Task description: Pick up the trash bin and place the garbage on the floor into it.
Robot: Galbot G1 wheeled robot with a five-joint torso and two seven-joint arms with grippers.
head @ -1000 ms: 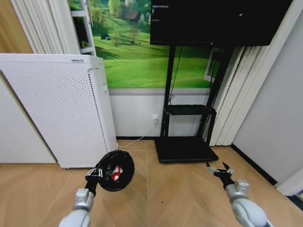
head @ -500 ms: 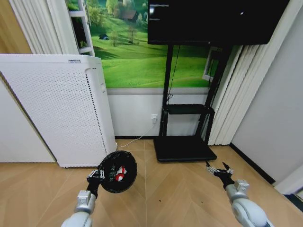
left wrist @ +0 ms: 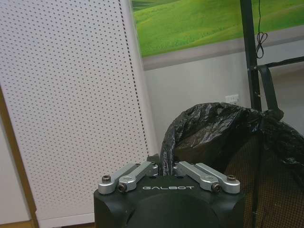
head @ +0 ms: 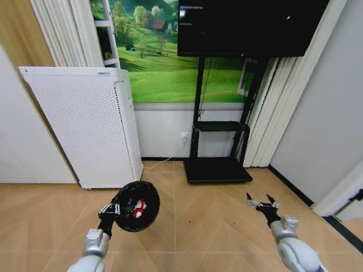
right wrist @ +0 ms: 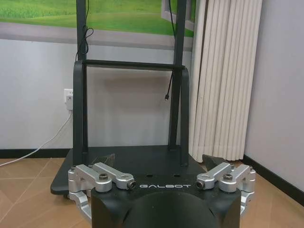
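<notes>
Left gripper (head: pixel 109 211) is pinched tight on the near rim of the trash bin (head: pixel 135 206), holding it up off the wooden floor (head: pixel 204 226) at the lower left of the head view, with its open mouth tipped toward the robot. From where I stand I can see down into the black liner, where a red-and-white piece of garbage (head: pixel 138 208) lies inside; I cannot tell whether it is the can or the wrapper. In the left wrist view the gripper (left wrist: pixel 167 167) has its fingers drawn together on a fold of the black bag, and the bin's (left wrist: pixel 247 156) mesh wall bulges just beyond it. Right gripper (head: pixel 261 203) hovers over the floor at the lower right, well apart from the bin, fingers spread wide and carrying nothing; its wrist view shows the gripper (right wrist: pixel 159 164) facing the black stand's base. Behind the bin, on the far left, a tall white perforated appliance (head: pixel 85 127) stands against the wall. To its right a black TV stand (head: pixel 218 144) holds a dark screen (head: pixel 249 25) in front of a green landscape mural (head: pixel 164 68), and pale curtains (head: pixel 264 119) hang at the far right.
</notes>
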